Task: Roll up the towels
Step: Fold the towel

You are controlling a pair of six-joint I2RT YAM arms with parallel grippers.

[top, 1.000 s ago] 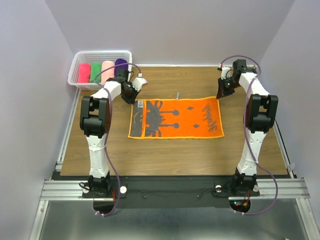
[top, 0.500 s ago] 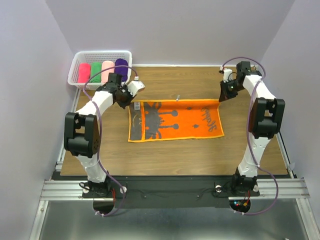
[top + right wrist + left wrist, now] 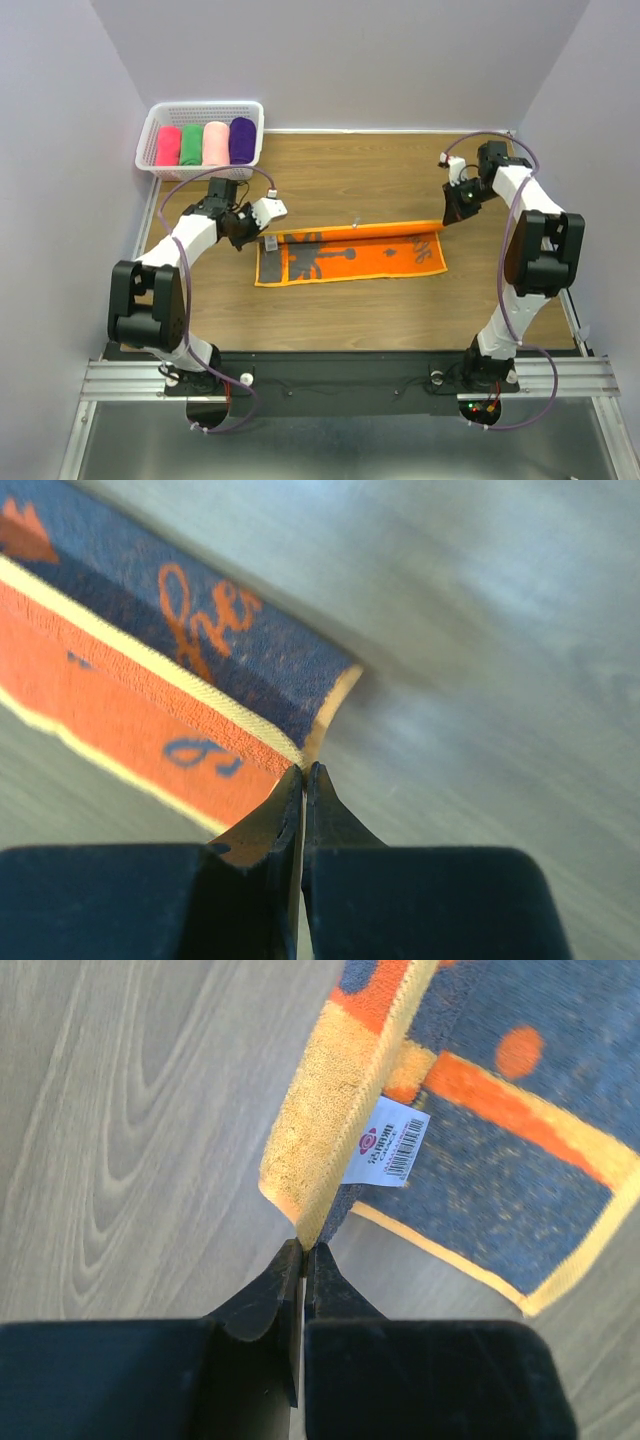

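A wood-grain table [image 3: 400,170] sits in a small booth with plain pale lavender walls [image 3: 350,60] on three sides. A silver metal rail [image 3: 330,372] runs along the near edge, where the two white-and-black arms are bolted.

An orange towel [image 3: 350,255] with darker print and lettering lies across the middle of the table, its long side running left to right. Its near long edge rests on the wood. Its two far corners are raised off the surface.

The left gripper [image 3: 303,1250] has its black jaws pressed together on the towel's far left corner, beside a small white barcode label [image 3: 388,1142] sewn to the cloth. The right gripper [image 3: 303,770] likewise pinches the far right corner, where the towel's dark blue underside shows orange script.

At the far left corner of the table stands a white slotted basket [image 3: 150,140]. It holds four rolled towels side by side: hot pink [image 3: 168,146], green [image 3: 191,145], pale pink [image 3: 215,143] and purple [image 3: 241,140].
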